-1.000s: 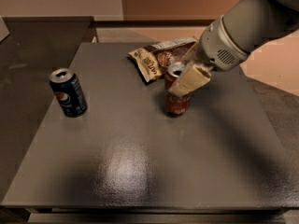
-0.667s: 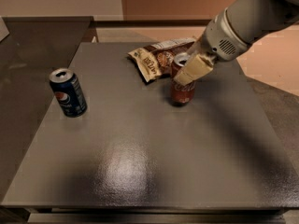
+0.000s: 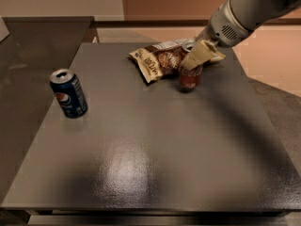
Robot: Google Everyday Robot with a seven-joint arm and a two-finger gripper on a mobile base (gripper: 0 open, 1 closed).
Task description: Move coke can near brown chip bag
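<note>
The coke can (image 3: 189, 77) is red-brown with white script. It stands upright at the far right of the dark table (image 3: 150, 164), right beside the brown chip bag (image 3: 156, 60), which lies flat at the table's far edge. My gripper (image 3: 202, 55) comes in from the upper right. Its cream fingers (image 3: 194, 59) are closed around the can's upper part, with the silver top showing just behind them. I cannot tell whether the can's base rests on the table or hangs just above it.
A dark blue Pepsi can (image 3: 69, 93) stands upright at the left side of the table. A dark counter (image 3: 33, 46) runs along the left. The table's right edge lies close to the arm, with floor beyond it.
My gripper has carried the coke can toward the far side of the table, closer to the brown chip bag. The Pepsi can and the bag have not moved.
</note>
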